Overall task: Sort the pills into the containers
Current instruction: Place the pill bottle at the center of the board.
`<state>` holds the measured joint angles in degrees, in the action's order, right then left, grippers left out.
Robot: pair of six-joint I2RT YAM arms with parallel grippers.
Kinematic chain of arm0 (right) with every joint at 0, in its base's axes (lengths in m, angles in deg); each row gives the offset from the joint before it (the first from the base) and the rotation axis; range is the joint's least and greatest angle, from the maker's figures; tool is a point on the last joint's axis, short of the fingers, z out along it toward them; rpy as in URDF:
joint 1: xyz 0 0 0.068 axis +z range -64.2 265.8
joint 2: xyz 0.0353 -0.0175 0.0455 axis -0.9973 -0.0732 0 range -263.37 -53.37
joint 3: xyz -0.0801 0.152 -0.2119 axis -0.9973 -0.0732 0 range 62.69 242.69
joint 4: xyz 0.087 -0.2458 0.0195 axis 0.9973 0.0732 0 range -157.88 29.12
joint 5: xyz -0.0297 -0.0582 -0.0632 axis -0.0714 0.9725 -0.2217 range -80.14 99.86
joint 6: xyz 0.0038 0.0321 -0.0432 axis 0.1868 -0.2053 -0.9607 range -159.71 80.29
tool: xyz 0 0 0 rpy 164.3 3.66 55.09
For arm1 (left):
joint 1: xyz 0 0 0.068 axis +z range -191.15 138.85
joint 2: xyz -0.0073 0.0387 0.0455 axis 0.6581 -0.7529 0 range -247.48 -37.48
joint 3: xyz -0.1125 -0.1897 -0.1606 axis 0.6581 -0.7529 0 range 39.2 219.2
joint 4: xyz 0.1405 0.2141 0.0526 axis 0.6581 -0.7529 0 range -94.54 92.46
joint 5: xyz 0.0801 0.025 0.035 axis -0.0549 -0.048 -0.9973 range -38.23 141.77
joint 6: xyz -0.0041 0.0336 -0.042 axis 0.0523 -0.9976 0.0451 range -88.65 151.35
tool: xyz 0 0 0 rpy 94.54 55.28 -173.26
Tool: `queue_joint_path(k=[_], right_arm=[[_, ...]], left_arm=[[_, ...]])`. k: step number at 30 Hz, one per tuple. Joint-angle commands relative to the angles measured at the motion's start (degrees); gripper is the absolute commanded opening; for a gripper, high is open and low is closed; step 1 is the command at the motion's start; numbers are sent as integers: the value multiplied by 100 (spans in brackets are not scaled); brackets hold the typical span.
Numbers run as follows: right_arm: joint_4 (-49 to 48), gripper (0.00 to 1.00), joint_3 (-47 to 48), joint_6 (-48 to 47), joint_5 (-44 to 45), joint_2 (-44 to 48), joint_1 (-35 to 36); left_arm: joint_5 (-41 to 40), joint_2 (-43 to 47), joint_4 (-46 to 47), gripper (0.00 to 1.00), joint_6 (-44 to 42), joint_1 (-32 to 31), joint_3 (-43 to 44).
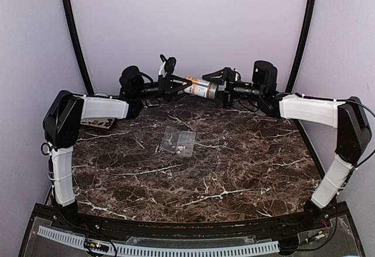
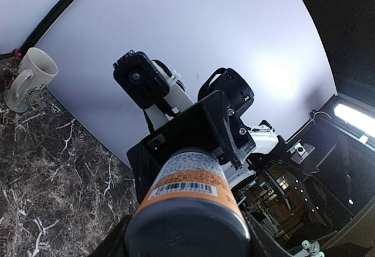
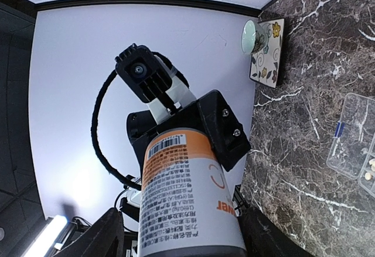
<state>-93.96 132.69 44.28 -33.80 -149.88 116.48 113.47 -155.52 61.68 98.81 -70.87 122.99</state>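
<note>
A pale lilac backdrop curves behind a dark marble table [image 1: 246, 169], and the action hangs in the air over its far edge. The left gripper [image 1: 177, 85] is clamped on the grey cap [image 2: 187, 233] end of the bottle [image 1: 201, 86], which lies level between the arms. The right gripper [image 1: 221, 91] stands around the bottle's base with its jaws spread; its own view shows a gap on one side, so it looks released.

Further out, the clear organizer box [image 1: 179, 141] sits mid-table with its lid open and a few pale pills [image 3: 370, 166] in one compartment. A mug [image 2: 32, 78] stands on a flowered coaster [image 3: 266, 52] at the left.

The bottle looks stiff, light and smooth-labelled, best gripped across the body. The pills are probably hard, near weightless and quick to roll, so tipping them out suits better than pinching. The box seems light enough to skid.
</note>
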Motion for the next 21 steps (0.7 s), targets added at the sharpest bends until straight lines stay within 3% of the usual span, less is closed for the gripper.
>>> queue_joint_path(k=[1,8,21], right_arm=[[227,70,275,-407,2,221,-20],[616,65,488,-693,-21,181,-18],[951,44,764,-897,-62,50,7]], left_arm=[[-206,378,-156,0,-295,71,-50],[-185,343,-191,0,-330,73,-17],[-167,212,-209,0,-265,80,96]])
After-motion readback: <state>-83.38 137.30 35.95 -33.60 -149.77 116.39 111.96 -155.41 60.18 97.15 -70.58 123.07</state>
